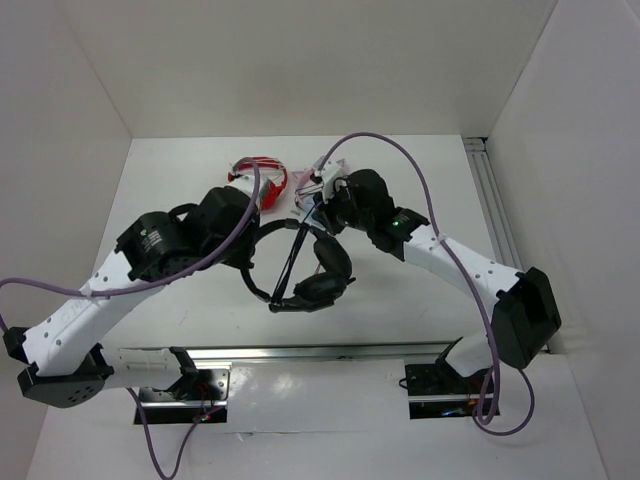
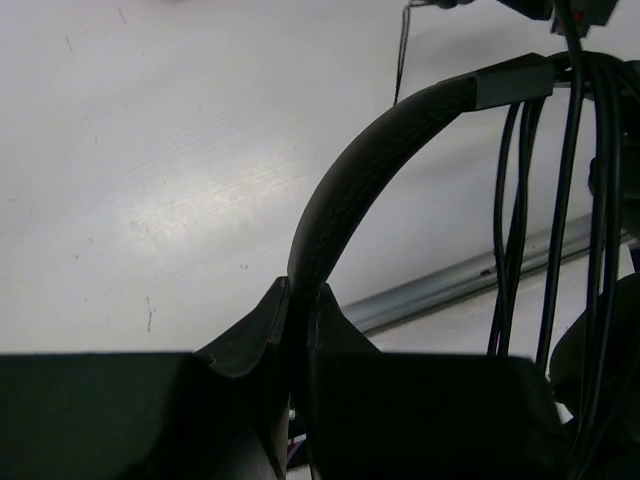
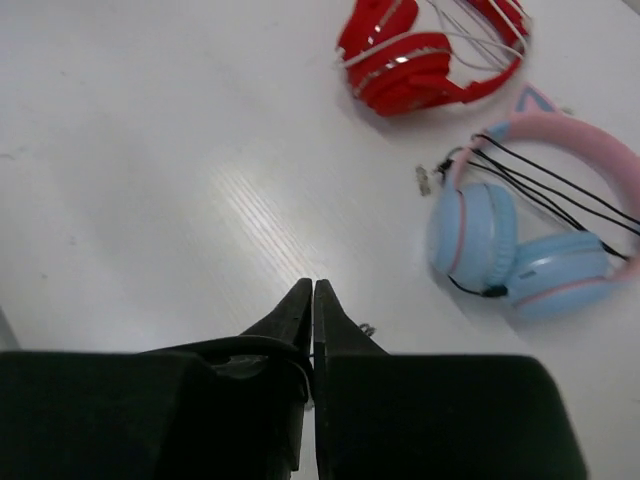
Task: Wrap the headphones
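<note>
Black headphones (image 1: 325, 285) are at the middle of the bench (image 1: 170, 190). Their headband (image 2: 340, 190) is pinched in the closed left jaws at their 10 o'clock. The right jaws, at 12 o'clock, are closed on the thin cable (image 1: 292, 262), which runs taut toward the earcups. Red headphones (image 3: 420, 50) lie at 11 o'clock, with a blue-and-pink pair (image 3: 520, 240) beside them.

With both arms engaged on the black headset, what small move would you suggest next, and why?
Probably the right gripper should carry its pinched thin black cable around the black over-ear headphones for another turn: the left gripper clamps the padded headband, and strands already hang near its end.
</note>
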Controlling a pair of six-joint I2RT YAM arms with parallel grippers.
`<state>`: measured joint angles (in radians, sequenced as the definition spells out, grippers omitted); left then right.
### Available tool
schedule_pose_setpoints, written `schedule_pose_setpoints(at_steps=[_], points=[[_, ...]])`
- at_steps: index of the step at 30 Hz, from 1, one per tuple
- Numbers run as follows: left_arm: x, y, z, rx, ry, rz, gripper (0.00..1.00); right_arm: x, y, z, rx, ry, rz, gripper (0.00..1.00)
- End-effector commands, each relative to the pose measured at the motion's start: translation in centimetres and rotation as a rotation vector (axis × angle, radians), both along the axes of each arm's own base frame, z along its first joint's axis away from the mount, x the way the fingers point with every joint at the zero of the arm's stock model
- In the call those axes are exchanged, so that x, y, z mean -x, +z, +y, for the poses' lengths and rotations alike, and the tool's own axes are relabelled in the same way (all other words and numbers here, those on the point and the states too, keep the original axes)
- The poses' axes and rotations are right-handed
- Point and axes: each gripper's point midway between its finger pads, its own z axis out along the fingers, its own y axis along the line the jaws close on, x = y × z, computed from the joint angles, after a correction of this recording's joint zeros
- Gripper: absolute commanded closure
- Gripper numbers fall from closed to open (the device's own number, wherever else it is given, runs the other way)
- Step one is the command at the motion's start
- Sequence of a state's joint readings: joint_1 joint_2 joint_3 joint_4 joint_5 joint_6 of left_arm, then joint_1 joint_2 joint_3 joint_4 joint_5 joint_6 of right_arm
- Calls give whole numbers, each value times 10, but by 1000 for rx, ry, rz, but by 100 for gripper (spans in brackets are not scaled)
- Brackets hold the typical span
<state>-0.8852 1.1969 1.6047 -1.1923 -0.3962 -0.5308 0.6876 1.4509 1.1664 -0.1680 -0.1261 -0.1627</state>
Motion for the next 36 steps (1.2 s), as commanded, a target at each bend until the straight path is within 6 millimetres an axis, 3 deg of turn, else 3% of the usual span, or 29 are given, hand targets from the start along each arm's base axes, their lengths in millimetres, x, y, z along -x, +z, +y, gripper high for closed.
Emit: schedule_pose_setpoints(at_steps=[1,2,3,5,7,9,10,12,17,18,19,24,25,27,29,32,33,36], points=[[20,56,2,140,-33,-49,100,-1,19,30,-276,119,40,89],[21,64,2,150,-33,-57,100,5,1,34,-303,135,84,86],[15,64,4,124,5,-52,100,5,10,48,-419,168,81,78],[17,74,6,146,26,-54,100,17,-6,61,-494,197,118,72],[16,77,7,172,56,-58,100,15,-10,77,-582,214,142,68],[14,81,12,176,87,-79,100,13,-24,88,-594,225,179,68],[12,87,19,199,122,-96,100,13,-46,95,-586,218,227,68],[6,92,31,219,184,-110,100,16,-66,103,-579,227,264,68],[3,104,37,274,224,-123,100,23,-82,117,-571,216,277,68],[3,104,37,274,224,-123,100,22,-78,119,-577,219,269,68],[2,105,36,274,224,-123,100,20,-88,117,-554,198,282,68],[-1,105,40,272,245,-126,100,14,-94,115,-523,166,276,68],[-2,105,42,272,256,-127,100,15,-88,110,-524,158,254,68],[-4,101,44,263,266,-122,100,19,-78,107,-546,167,227,62],[-2,100,44,266,259,-116,100,32,-70,106,-546,212,218,49],[1,99,42,279,246,-110,100,48,-55,111,-557,300,209,48],[1,96,41,271,246,-103,100,53,-55,115,-556,313,213,31],[2,100,40,292,235,-108,100,65,-39,121,-581,368,187,29]])
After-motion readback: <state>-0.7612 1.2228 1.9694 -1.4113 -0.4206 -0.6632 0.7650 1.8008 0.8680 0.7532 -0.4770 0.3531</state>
